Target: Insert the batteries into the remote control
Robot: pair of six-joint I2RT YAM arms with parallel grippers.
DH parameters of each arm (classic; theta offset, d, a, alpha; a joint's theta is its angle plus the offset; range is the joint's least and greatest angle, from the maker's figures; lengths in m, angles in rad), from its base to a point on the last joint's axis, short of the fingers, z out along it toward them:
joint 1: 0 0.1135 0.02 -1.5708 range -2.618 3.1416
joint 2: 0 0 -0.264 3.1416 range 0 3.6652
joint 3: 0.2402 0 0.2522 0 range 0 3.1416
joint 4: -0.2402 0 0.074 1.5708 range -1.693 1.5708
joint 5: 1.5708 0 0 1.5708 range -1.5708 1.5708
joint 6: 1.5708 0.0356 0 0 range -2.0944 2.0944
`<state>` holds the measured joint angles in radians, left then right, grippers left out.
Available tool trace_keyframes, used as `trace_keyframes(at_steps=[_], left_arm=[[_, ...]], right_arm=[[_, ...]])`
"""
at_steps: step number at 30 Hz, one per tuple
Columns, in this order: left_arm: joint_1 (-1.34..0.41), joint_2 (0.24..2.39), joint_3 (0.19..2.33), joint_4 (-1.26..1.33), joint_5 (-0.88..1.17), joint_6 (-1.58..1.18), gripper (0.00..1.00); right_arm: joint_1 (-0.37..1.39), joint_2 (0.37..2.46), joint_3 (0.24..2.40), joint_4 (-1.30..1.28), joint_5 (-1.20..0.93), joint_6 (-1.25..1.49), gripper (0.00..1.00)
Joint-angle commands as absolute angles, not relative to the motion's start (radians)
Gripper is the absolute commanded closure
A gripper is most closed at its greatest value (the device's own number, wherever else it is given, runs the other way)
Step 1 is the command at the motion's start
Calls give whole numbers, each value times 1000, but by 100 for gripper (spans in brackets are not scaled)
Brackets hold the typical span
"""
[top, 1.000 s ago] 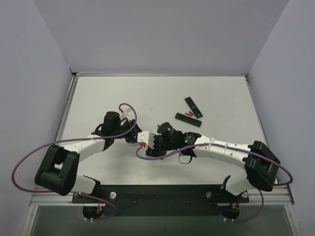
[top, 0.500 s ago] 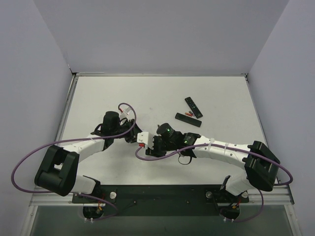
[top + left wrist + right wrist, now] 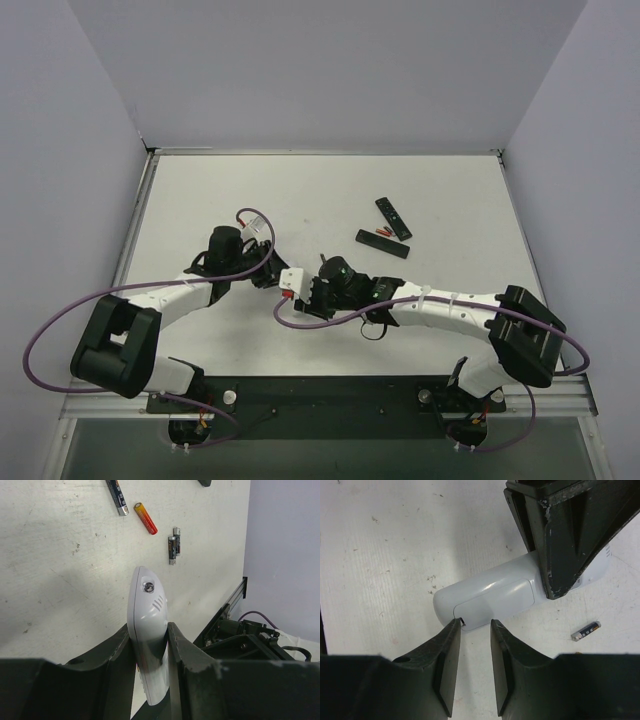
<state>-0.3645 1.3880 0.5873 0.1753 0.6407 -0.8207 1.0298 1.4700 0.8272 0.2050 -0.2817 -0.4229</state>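
Note:
My left gripper [image 3: 148,626] is shut on a white remote control [image 3: 146,611], held on edge just above the table. In the right wrist view the remote's [image 3: 490,597] back faces me, with its battery cover closed. The tips of my right gripper [image 3: 475,624] stand at the cover's lower edge, slightly open with nothing between them; the left fingertip [image 3: 454,625] touches the cover's notch. Loose batteries lie on the table: a red one [image 3: 145,518], a dark one [image 3: 116,492], a dark pair [image 3: 173,545], and one beside the remote [image 3: 585,630].
Two black remotes [image 3: 393,217] [image 3: 382,243] lie at the back right of the table, with a red battery [image 3: 379,232] between them. Both arms [image 3: 278,278] [image 3: 308,296] meet at the table's middle. Grey walls close in the left, right and far sides.
The right arm has shifted a little toward the white remote. The left arm and the remote have stayed where they were.

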Motion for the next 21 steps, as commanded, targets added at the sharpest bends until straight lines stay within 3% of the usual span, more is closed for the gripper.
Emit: trace_keyframes(at_steps=[1,21], left_arm=[[-373,1407,607,135,666,-789,100],[-387,1545,627,123,528,-770,100]], right_arm=[[1028,1479,804,382,-186,-407,74],[1022,1575,762,460,-161,-367,75]])
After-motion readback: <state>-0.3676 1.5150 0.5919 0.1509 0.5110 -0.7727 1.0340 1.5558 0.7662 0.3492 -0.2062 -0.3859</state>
